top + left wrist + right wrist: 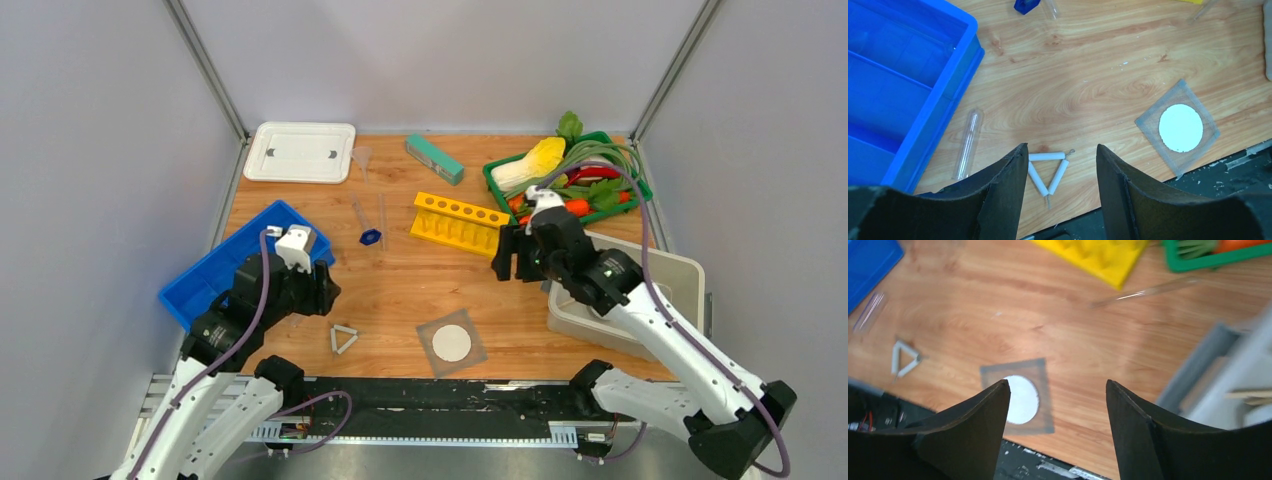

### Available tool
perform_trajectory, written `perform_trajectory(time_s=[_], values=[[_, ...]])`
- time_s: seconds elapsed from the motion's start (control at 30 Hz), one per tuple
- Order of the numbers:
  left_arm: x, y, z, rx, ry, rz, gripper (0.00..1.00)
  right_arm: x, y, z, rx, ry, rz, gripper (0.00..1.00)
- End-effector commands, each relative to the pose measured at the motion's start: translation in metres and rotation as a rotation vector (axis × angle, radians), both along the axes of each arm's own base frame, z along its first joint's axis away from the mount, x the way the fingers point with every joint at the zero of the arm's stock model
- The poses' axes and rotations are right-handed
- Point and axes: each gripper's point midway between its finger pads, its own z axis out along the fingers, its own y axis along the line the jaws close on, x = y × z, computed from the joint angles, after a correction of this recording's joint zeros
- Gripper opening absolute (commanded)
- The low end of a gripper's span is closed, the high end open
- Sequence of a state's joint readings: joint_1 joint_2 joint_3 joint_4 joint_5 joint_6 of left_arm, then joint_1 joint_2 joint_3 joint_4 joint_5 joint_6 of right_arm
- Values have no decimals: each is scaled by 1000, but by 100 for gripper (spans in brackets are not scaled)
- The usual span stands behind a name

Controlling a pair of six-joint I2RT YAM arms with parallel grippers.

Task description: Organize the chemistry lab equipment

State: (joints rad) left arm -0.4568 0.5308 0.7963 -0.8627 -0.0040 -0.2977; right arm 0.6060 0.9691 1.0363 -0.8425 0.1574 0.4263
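Observation:
My left gripper (325,290) is open and empty, hovering above the pipe-clay triangle (343,339), which shows between the fingers in the left wrist view (1048,172). A clear glass tube (968,145) lies beside the blue bin (240,260). The grey mesh square with a white disc (452,343) lies near the front edge. My right gripper (508,255) is open and empty, raised over the table next to the yellow holed rack (458,222). A blue cap (370,237), two glass tubes (357,210) and a funnel (362,157) lie further back. Another tube (1148,290) lies by the rack.
A white tray (300,151) stands at the back left, a teal block (434,159) behind the rack, and a green basket of toy vegetables (565,175) at the back right. A grey bin (630,295) at the right holds wooden sticks (1248,395).

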Motion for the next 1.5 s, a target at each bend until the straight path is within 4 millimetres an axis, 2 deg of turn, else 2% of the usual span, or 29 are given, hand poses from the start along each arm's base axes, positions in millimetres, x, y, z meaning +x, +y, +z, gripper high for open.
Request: perform_trajectory(time_s=[0.0, 0.13, 0.27, 0.37, 0.53, 0.63, 0.77, 0.87, 1.0, 1.2, 1.47], values=[[2, -17, 6, -80, 13, -32, 60, -19, 62, -16, 88, 59, 170, 75], [-2, -44, -4, -199, 82, -102, 59, -35, 93, -48, 64, 119, 254, 78], [-5, -66, -26, -264, 204, -157, 55, -54, 114, -86, 125, 223, 318, 79], [-4, -71, -49, -264, 292, -149, 53, -60, 112, -115, 88, 274, 300, 80], [-1, -80, -59, -328, 302, -137, 53, -65, 111, -143, 56, 310, 307, 84], [-2, -89, -74, -394, 324, -127, 52, -66, 106, -156, 22, 325, 300, 85], [-1, -93, -93, -414, 362, -100, 48, -71, 111, -162, 52, 338, 326, 88], [-1, -97, -101, -416, 374, -90, 46, -73, 110, -170, 53, 352, 320, 94], [-4, -108, -111, -420, 388, -98, 45, -78, 111, -178, 59, 372, 321, 95], [-7, -123, -125, -393, 433, -127, 33, -83, 118, -176, 95, 391, 309, 98], [-11, -131, -146, -366, 480, -125, 27, -90, 128, -166, 212, 398, 300, 100]])
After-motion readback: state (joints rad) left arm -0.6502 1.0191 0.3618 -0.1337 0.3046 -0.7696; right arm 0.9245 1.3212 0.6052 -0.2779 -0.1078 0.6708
